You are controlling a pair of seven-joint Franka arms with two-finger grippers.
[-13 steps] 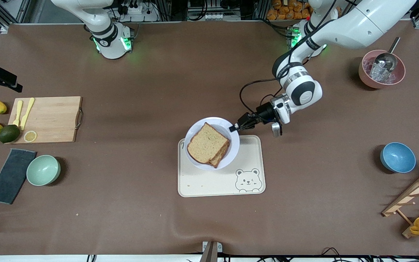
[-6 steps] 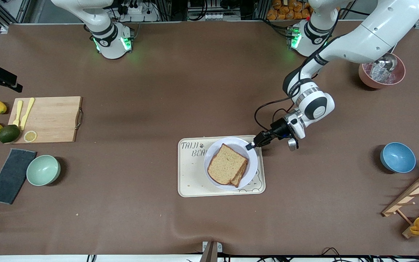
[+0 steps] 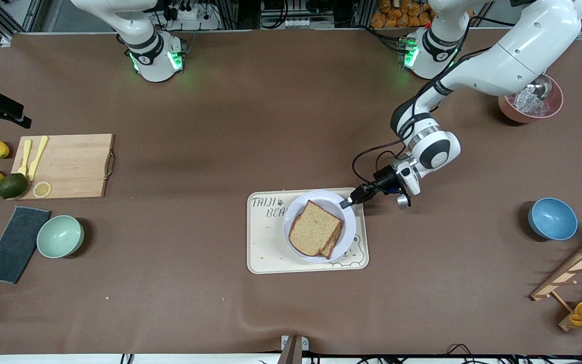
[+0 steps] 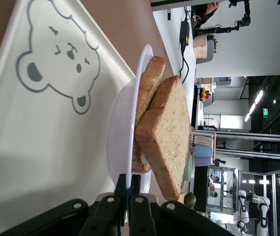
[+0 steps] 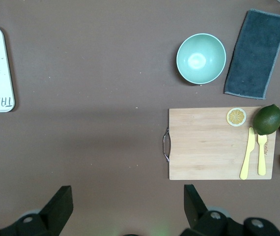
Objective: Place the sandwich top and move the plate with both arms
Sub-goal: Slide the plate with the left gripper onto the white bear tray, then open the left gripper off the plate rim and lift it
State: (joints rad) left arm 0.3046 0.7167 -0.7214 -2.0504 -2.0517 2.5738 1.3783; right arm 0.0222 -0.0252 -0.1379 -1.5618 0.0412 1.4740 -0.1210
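Observation:
The pale plate (image 3: 303, 210) is over the cream bear tray (image 3: 265, 253), toward the left arm's end of it. The sandwich top (image 3: 315, 234), a brown bread slice, lies on a second slice (image 3: 333, 244) on the plate. My left gripper (image 3: 345, 203) is shut on the plate's rim at the edge farther from the front camera and nearer the left arm's end. The left wrist view shows the rim (image 4: 130, 123) pinched in the left gripper (image 4: 134, 184), the sandwich top (image 4: 167, 132) and the tray (image 4: 32, 147). My right gripper (image 5: 125, 206) is open and empty, high above the table; the front view shows its arm's base and, at the left edge, its fingers.
A wooden cutting board (image 3: 63, 166) with yellow cutlery, a lemon slice and fruit, a mint bowl (image 3: 60, 236) and a dark cloth (image 3: 15, 244) lie at the right arm's end. A blue bowl (image 3: 552, 218), a pink bowl of ice (image 3: 529, 101) and a wooden rack (image 3: 579, 273) stand at the left arm's end.
The left gripper carried the plate and sandwich from the tray's farther edge toward the front camera and the left arm's end. Over the last half second it moved slowly. The right arm stayed still.

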